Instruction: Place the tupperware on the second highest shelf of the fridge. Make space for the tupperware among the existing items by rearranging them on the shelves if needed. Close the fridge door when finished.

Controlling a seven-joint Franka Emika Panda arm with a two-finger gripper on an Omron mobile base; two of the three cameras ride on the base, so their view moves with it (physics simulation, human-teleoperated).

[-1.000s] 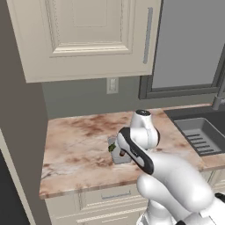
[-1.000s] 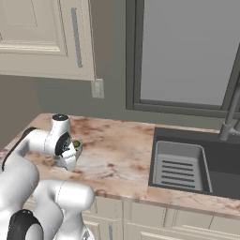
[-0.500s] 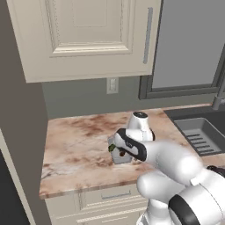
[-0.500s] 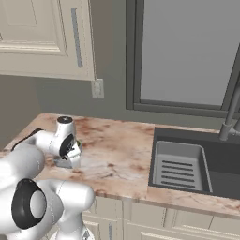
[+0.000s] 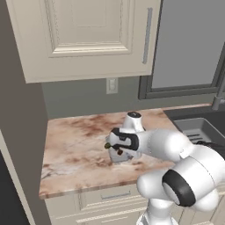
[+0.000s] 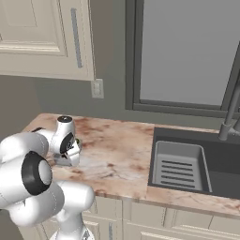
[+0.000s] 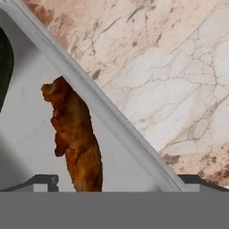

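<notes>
Marble counter [image 5: 79, 145] is carrying the whole scene, w/ the sink basin [image 6: 180, 164] off at its far end by the window. Arm is bending lower over the counter than a sec ago, wrist now dropped right onto the tupperware [image 5: 119, 154], which is sitting mid-counter, near the front edge. Gripper [image 7: 118, 181] is spreading fully, jaws wide w/ one tip on each side of the box wall, nothing pinched yet. Orange-red food piece [image 7: 74, 134] is lying inside the box. Looks like the grab is about to start; fridge work not begun.
</notes>
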